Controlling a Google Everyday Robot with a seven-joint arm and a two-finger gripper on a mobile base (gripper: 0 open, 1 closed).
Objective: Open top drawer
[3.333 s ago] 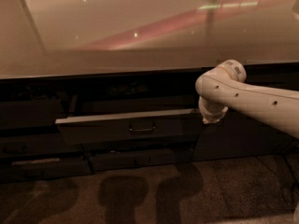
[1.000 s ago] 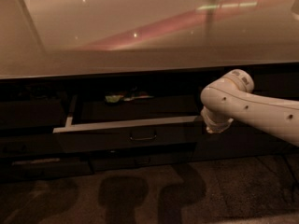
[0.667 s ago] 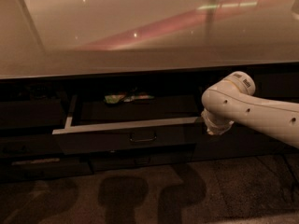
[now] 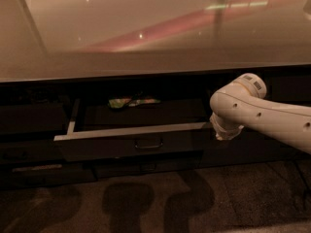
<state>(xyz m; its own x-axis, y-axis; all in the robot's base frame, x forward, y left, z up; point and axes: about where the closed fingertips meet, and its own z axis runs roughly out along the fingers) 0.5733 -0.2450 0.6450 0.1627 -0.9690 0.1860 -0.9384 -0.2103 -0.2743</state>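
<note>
Camera view: left of the gripper (image 4: 223, 130), the top drawer (image 4: 121, 148) stands pulled well out with its pale rim showing. A green packet (image 4: 132, 101) lies at its back. The task looks nearly done; perhaps only letting go remains. The gripper sits at the drawer's right front corner; its state cannot be told. Above it runs a glossy countertop (image 4: 146, 38), below a mottled floor (image 4: 146, 203). The room is dim.
</note>
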